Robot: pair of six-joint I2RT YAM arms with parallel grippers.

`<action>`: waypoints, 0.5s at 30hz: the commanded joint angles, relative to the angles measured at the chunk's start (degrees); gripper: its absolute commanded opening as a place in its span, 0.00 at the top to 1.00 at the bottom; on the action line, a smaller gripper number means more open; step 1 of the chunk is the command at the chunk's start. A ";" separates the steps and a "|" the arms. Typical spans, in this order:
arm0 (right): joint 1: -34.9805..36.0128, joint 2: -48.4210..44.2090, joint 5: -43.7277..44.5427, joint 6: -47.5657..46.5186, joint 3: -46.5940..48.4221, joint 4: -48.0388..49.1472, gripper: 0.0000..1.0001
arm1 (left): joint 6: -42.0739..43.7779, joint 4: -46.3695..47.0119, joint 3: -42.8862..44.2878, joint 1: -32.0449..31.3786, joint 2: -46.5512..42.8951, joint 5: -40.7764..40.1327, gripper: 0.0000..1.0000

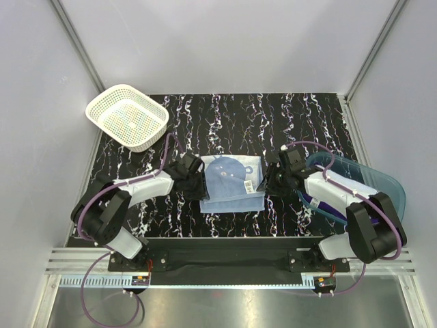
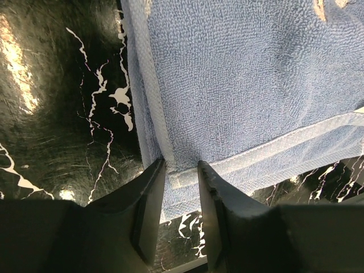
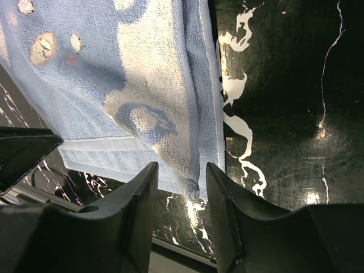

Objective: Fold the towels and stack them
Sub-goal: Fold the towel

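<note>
Left gripper (image 2: 182, 168): low at the left edge of the light blue towel (image 1: 231, 181) — fingers part open around its hem.
Right gripper (image 3: 181, 170): at a corner on the towel's right side, fingers narrow on both sides of it — whether they grip firmly, one cannot tell.
Towel position: folded flat on the black marbled table (image 1: 225, 113), between both grippers.
Blue tub (image 1: 382, 181): beside the right arm.
White basket (image 1: 127, 116): far left corner, well apart.
</note>
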 commanded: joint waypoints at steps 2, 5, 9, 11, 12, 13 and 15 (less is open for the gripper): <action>0.46 -1.42 0.69 0.30 -0.85 2.57 0.55 | 0.62 -3.47 1.04 -0.55 -0.09 -5.73 0.63; 0.46 -1.33 0.43 0.30 -0.76 2.74 0.55 | 0.71 -4.52 1.74 -0.99 0.43 -6.61 0.63; 0.46 -1.50 0.25 0.21 -0.67 2.75 0.55 | 0.80 -4.96 2.44 -1.34 0.88 -6.61 0.63; 0.46 -1.42 0.25 0.30 -0.85 3.01 0.55 | 0.89 -4.88 2.62 -1.60 1.23 -6.61 0.63; 0.46 -1.42 0.16 0.21 -0.94 3.10 0.55 | 0.88 -4.88 2.62 -1.69 1.31 -6.61 0.64; 0.46 -1.42 0.16 0.30 -1.11 3.45 0.55 | 0.88 -4.79 2.71 -1.69 1.58 -6.70 0.65; 0.46 -1.33 -0.01 0.39 -1.55 3.71 0.56 | 0.80 -4.70 2.88 -1.78 1.84 -6.61 0.71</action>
